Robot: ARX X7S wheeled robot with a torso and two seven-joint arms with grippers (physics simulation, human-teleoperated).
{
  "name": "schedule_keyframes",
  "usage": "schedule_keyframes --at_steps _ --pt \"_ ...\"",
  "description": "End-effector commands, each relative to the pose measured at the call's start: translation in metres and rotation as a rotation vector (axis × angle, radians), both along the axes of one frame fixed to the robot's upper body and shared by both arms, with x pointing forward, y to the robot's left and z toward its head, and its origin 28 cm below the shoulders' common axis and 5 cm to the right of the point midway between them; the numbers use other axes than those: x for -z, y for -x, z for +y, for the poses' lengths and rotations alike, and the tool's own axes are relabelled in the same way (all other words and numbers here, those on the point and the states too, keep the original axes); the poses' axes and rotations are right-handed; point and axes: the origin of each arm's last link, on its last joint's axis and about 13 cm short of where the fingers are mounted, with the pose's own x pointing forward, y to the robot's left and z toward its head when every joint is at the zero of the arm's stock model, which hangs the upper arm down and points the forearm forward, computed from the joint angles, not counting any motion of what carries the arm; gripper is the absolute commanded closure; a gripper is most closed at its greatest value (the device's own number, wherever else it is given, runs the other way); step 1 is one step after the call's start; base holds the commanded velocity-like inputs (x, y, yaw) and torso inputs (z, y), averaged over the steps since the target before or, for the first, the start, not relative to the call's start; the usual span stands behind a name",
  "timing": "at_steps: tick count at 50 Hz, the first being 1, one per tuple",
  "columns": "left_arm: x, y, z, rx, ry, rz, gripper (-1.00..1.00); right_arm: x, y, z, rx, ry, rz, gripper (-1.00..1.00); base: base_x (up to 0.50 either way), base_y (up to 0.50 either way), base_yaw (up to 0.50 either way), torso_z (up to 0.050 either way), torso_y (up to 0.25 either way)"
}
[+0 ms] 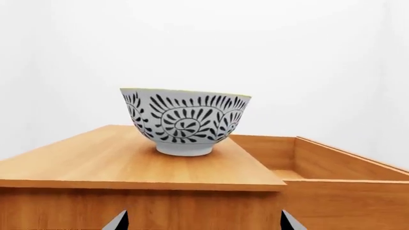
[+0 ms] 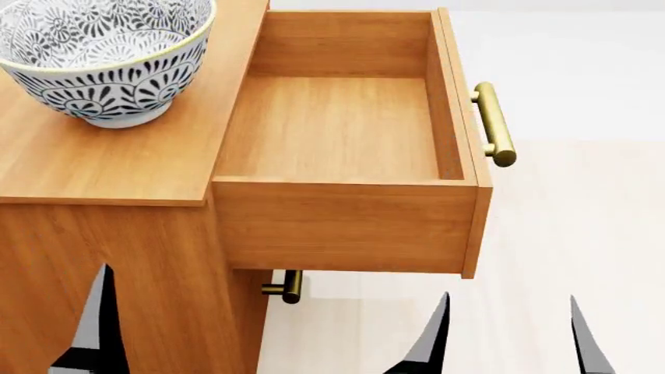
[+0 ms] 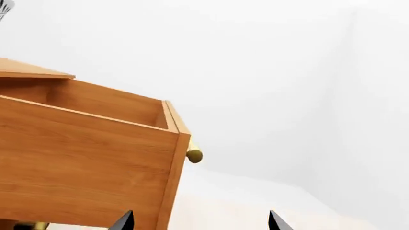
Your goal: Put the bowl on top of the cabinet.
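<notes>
Pale, featureless walls and a light floor (image 2: 582,234) surround the scene. At the left of the head view stands the cabinet (image 2: 114,167), orange-brown wood with a flat plain top. The bowl (image 2: 104,54) sits upright on that top, toward its back left, resting on its small white foot; dark blue-grey petal patterns cover it inside and out, and its rim is pale. In the left wrist view the bowl (image 1: 185,122) stands near the middle of the top, close to the edge that borders the drawer. The left gripper (image 1: 203,221) is below the front edge of the cabinet top, its two dark fingertips spread wide apart with nothing between them, well apart from the bowl.

Right of the bowl, the top drawer (image 2: 343,132) is pulled fully out, and its inside shows only bare wood. A brass bar handle (image 2: 494,125) runs along its front panel. Beneath the drawer, the end of a second brass handle (image 2: 286,287) peeks out.

Farther right, the right gripper (image 2: 509,335) hangs over the floor below the open drawer, its fingers likewise spread and holding nothing.
</notes>
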Motion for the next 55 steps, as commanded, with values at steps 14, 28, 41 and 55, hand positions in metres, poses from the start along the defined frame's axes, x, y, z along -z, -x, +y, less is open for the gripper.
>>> schedule_keyframes --at_steps 14,28,41,55 --pt "-0.003 -0.011 0.028 -0.115 0.035 -0.035 -1.0 -0.014 0.021 -0.033 0.149 -0.061 -0.084 -1.0 0.0 0.0 0.0 0.0 0.0" --pt "-0.009 -0.009 0.041 -0.175 0.049 -0.057 -1.0 -0.031 0.041 -0.055 0.255 -0.084 -0.146 -1.0 0.0 0.0 0.0 0.0 0.0" --pt "-0.019 -0.004 0.054 -0.235 0.064 -0.086 -1.0 -0.047 0.07 -0.075 0.364 -0.117 -0.217 -1.0 0.0 0.0 0.0 0.0 0.0" --pt "-0.025 -0.001 0.063 -0.276 0.076 -0.103 -1.0 -0.051 0.083 -0.086 0.417 -0.125 -0.237 -1.0 0.0 0.0 0.0 0.0 0.0"
